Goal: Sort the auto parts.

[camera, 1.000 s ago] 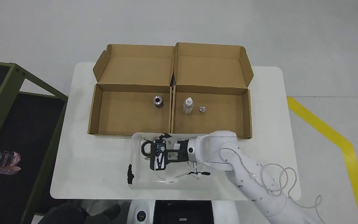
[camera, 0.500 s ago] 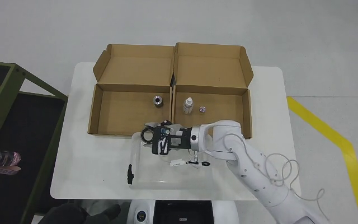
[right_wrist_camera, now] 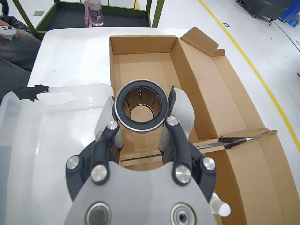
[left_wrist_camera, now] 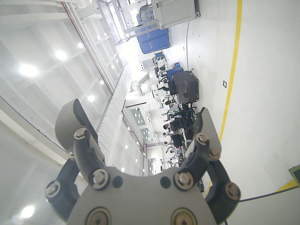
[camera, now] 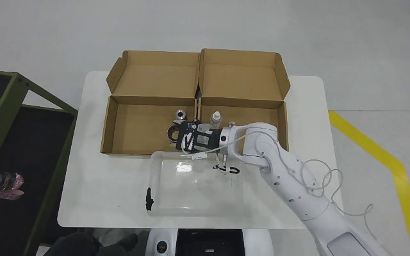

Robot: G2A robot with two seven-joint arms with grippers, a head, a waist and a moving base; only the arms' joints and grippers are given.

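The right tool (right_wrist_camera: 143,101) is pinching the ringed bearing (right_wrist_camera: 142,107) by its sides, above the left cardboard box (camera: 138,128) near its four-o'clock corner. Box floor shows straight through the bore, so the drop spot looks right underneath. That arm stretches in from four o'clock. The left tool (left_wrist_camera: 139,113) is spread, empty.

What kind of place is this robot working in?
Probably a large industrial hall or robot lab: high overhead rows of ceiling lights, a yellow floor line, and a framed machine enclosure.
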